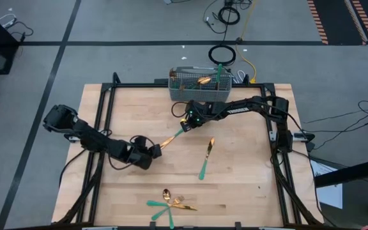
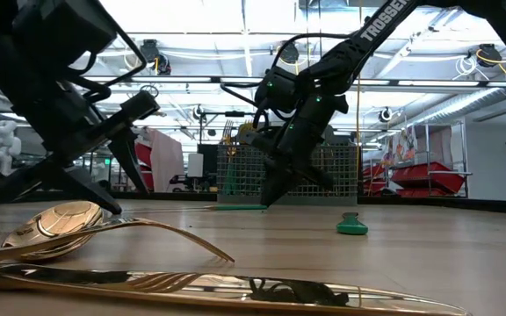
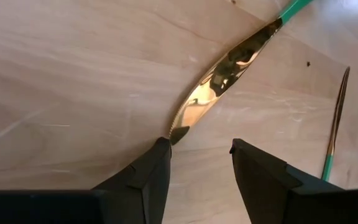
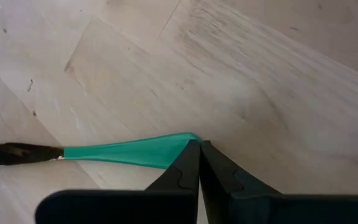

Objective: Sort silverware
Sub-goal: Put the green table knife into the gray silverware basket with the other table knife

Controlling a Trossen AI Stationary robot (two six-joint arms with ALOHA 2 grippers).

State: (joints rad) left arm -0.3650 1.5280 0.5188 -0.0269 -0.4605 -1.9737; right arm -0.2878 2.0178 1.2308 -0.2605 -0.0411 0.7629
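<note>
The right jaws (image 4: 199,163) were closed on the teal handle end of a knife (image 1: 172,136) lying on the counter (image 1: 248,166), whose gold blade tip reached the open, empty left jaws (image 3: 199,163).

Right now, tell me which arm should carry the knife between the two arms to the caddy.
Right. Its gripper is already shut on the knife handle and sits beside the caddy. The left gripper is open at the blade tip, farther away.
</note>
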